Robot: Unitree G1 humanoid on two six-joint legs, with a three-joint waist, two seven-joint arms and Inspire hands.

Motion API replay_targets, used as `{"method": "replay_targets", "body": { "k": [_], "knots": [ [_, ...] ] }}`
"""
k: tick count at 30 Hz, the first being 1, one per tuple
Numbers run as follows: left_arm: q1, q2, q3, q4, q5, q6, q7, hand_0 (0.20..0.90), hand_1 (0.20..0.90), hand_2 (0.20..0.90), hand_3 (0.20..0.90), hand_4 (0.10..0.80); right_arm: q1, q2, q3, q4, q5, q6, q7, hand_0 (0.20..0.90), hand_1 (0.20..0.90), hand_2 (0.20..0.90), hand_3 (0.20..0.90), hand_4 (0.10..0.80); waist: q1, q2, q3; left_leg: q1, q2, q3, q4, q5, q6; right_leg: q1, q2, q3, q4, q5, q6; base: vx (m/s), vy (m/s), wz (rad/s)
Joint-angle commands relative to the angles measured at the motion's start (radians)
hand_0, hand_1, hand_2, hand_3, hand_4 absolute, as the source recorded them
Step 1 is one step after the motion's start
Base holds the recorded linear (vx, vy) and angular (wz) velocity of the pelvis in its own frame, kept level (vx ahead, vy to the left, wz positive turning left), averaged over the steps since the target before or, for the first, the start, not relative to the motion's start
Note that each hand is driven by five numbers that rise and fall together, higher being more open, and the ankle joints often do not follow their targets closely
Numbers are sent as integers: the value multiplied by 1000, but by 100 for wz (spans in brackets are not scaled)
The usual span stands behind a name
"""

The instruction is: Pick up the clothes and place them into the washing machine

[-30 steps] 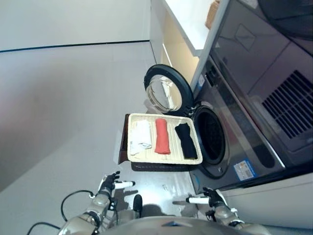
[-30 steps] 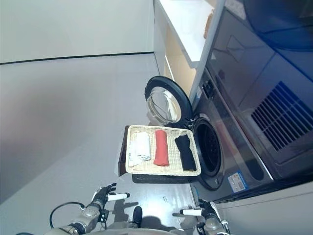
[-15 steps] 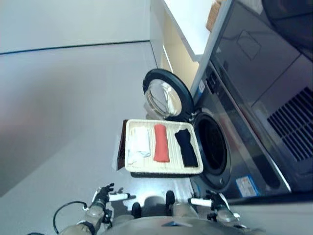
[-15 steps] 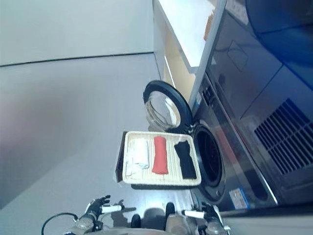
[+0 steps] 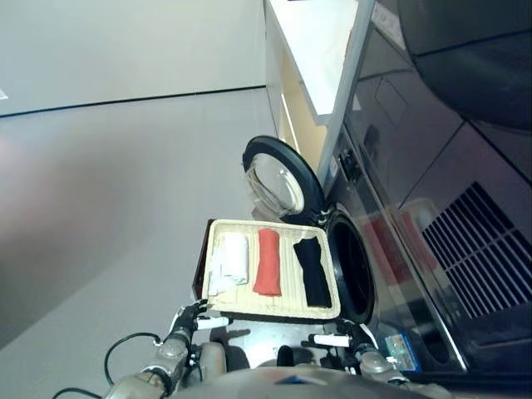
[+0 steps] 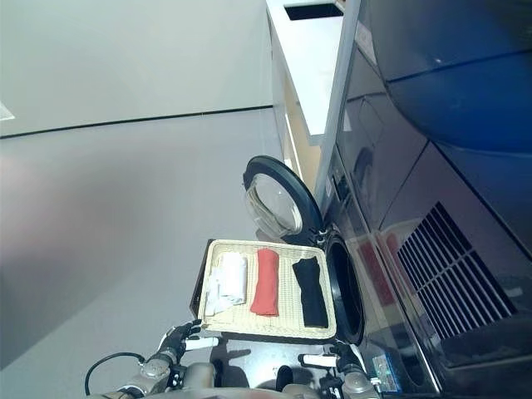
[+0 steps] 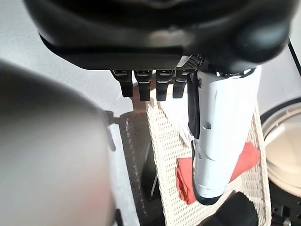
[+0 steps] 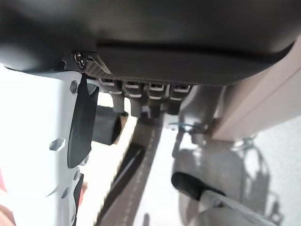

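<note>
The tray (image 5: 218,293) now sits nearer both empty, loosely spread hands; white cloth (image 5: 233,253), red cloth (image 5: 268,261) and black cloth (image 5: 312,268) are held in it beside the open washing machine (image 5: 353,274).

Clothes: three folded pieces side by side, lower centre of frame: white garment (image 5: 232,258) leftmost, red garment (image 5: 268,262) in the middle, black garment (image 5: 312,269) rightmost. Washing machine (image 5: 391,249): dark front-loader, right side; round door (image 5: 277,179) swung open.

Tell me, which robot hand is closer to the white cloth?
Left. The left hand sits just below the tray's near left corner, where the white cloth lies. The right hand is below the tray's right side, nearer the black cloth.
</note>
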Motion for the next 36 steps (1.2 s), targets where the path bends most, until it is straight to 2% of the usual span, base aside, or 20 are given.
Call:
{"method": "replay_targets", "body": {
  "k": [1,2,3,6,8,10,11,12,13,14,15,16,17,18,26,30,36],
  "knots": [
    [-12,19,-1,6,25,-34,31,900,900,900,900,800,-27,-83,-15,-6,17,-36,-48,900,900,900,900,800,10,5,-29,-27,-25,-6,8,74,48,78,-82,63,-1,-86,136,222,189,-27],
    [-6,18,0,4,25,-34,28,900,900,900,900,800,-24,-80,-17,2,15,-33,-45,900,900,900,900,800,13,18,-48,-7,-36,-17,6,68,49,91,-95,80,-2,-93,148,158,129,-36],
    [-6,18,0,4,25,-34,28,900,900,900,900,800,-24,-80,-17,1,15,-33,-45,900,900,900,900,800,14,17,-47,-5,-37,-15,6,68,50,93,-96,81,-2,-93,148,294,279,-72],
    [-12,30,-1,-2,31,-42,29,900,900,900,900,800,-26,-73,-40,10,26,-32,-41,900,900,900,900,800,23,9,-74,12,-76,25,43,18,67,100,-170,90,2,-84,193,218,269,-68],
    [-20,46,7,-8,24,-43,30,900,900,900,900,800,-27,-72,-66,5,49,-32,-36,900,900,900,900,800,26,1,-82,5,-106,60,76,-22,92,70,-214,95,82,-76,216,167,228,-61],
    [-23,61,18,-15,11,-44,31,900,900,900,900,800,-39,-71,-64,2,54,-35,-35,900,900,900,900,800,35,5,-69,13,-113,83,88,-41,109,8,-209,84,199,-69,220,67,162,-45],
    [-28,70,20,-21,4,-45,33,900,900,900,900,800,-48,-75,-67,0,55,-35,-37,900,900,900,900,800,43,11,-55,12,-112,92,98,-49,114,-38,-209,34,251,-61,221,13,108,-47],
    [-28,70,20,-21,4,-45,33,900,900,900,900,800,-48,-75,-67,0,55,-35,-37,900,900,900,900,800,43,10,-55,12,-112,93,98,-49,114,-38,-209,34,251,-61,221,-25,100,-42],
    [-33,75,24,-20,-1,-43,33,900,900,900,900,800,-61,-77,-68,-4,59,-35,-37,900,900,900,900,800,43,18,-40,15,-110,97,100,-52,114,-77,-209,-30,275,-57,218,45,68,-32],
    [-29,86,37,-9,1,-41,28,900,900,900,900,800,-65,-84,-60,-9,51,-34,-32,900,900,900,900,800,45,5,-41,28,-124,114,101,-73,106,-100,-202,-131,183,-41,198,47,67,-34],
    [-28,86,37,-9,1,-41,28,900,900,900,900,800,-65,-84,-60,-9,51,-34,-32,900,900,900,900,800,41,6,-40,29,-124,110,102,-74,105,-94,-202,-135,179,-39,198,131,4,-45],
    [-27,86,36,-5,3,-42,26,900,900,900,900,800,-63,-92,-53,-10,44,-34,-34,900,900,900,900,800,36,-1,-43,26,-135,104,117,-80,105,-72,-210,-109,148,-39,198,185,-47,-30],
    [-24,87,50,-5,3,-43,24,900,900,900,900,800,-67,-98,-38,-4,24,-32,-40,900,900,900,900,800,45,-8,-45,44,-133,95,104,-76,104,-50,-196,-92,117,-40,183,231,-71,3],
    [-21,79,55,-8,3,-41,21,900,900,900,900,800,-72,-103,-33,-5,8,-29,-44,900,900,900,900,800,60,-11,-48,53,-129,97,88,-75,101,-32,-203,-130,86,-34,190,172,-56,30],
    [-3,44,6,-63,23,-55,17,900,900,900,900,800,-134,-155,37,-38,-129,-10,-102,900,900,900,900,800,68,-12,-48,49,-131,73,42,-54,91,13,-196,-161,9,-33,192,54,-40,20],
    [-30,53,2,-114,-29,-77,53,900,900,900,900,800,-260,-201,109,-52,-211,7,-143,900,900,900,900,800,78,0,6,-24,-139,61,49,-39,88,-52,-202,-163,18,-20,193,-157,-28,8],
    [-102,49,5,-133,-136,-93,93,900,900,900,900,800,-413,-231,163,-29,-197,28,-194,900,900,900,900,800,92,26,110,-166,-143,48,115,-23,83,-194,-210,-162,82,-9,185,-175,-10,5]
  ]
}}
